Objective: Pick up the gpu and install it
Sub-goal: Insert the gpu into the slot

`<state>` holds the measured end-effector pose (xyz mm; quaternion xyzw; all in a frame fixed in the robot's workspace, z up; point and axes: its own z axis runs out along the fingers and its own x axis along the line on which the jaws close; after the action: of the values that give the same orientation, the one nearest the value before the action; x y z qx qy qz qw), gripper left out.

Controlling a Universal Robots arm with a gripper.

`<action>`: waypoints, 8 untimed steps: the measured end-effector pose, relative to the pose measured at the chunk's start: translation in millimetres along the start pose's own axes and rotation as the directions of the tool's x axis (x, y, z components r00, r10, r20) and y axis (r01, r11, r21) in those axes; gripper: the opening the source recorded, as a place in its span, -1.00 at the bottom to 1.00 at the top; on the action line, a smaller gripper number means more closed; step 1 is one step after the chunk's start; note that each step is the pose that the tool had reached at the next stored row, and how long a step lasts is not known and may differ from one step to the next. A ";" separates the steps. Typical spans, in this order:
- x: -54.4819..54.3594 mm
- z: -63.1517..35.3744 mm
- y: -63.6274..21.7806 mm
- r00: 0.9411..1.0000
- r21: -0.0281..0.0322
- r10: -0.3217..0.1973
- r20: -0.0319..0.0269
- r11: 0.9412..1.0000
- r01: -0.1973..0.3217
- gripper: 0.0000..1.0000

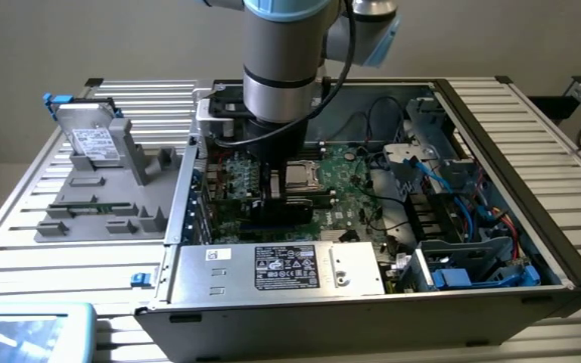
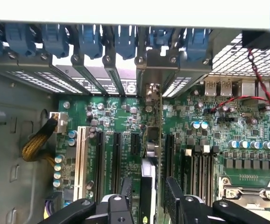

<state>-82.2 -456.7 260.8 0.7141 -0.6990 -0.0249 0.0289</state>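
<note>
Gripper [image 2: 146,198] first: mine hangs low inside the open computer case [image 1: 532,249], over the motherboard [image 2: 209,135], and in the wrist view its two black fingers [image 2: 174,198] stand apart on either flank of the gpu [image 2: 150,140]; a sliver of room shows between each pad and the card, so I call the jaws open and holding nothing. I see the gpu edge-on, standing upright among the black expansion slots [image 2: 116,158], its silvery end bracket [image 2: 150,77] up against the rear wall just below the row of blue latches [image 2: 125,39]; it looks seated in its slot, though from this angle I cannot tell whether it is pressed fully home. By my judgement the pick-up and the carry are done and the card is at least placed; what is left, as far as I can judge, is only confirming the seat and getting myself clear.

Room is tight; empty slots lie close on both sides of the card, the processor socket [image 1: 301,179] sits just beside my fingers, and the power supply [image 1: 281,268] closes off the near edge in the exterior view. Cables [image 1: 437,174] crowd the exterior view's right; the parts tray [image 1: 99,204] with a hard drive [image 1: 94,144] lies outside the case on the exterior view's left; the freest path I see is straight up.
</note>
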 end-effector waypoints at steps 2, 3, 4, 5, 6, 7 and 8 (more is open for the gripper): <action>0.1 -8.7 0.7 1.000 0.000 0.000 -0.001 1.000 0.000 -0.15; 0.1 -13.1 1.0 1.000 0.000 0.000 -0.001 1.000 0.000 -0.15; 0.1 -17.7 1.3 1.000 0.000 0.000 -0.002 1.000 0.000 -0.15; 0.1 -22.4 1.6 1.000 0.000 0.000 -0.003 1.000 0.000 -0.15; 0.1 -26.8 2.0 1.000 0.000 0.000 -0.004 1.000 0.000 -0.15; 0.2 -31.2 2.4 1.000 0.000 0.000 -0.005 1.000 0.000 -0.15; 0.2 -35.7 2.7 1.000 0.000 0.000 -0.006 1.000 0.000 -0.15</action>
<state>-82.1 -456.7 296.5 0.7141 -0.6990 -0.0226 0.0313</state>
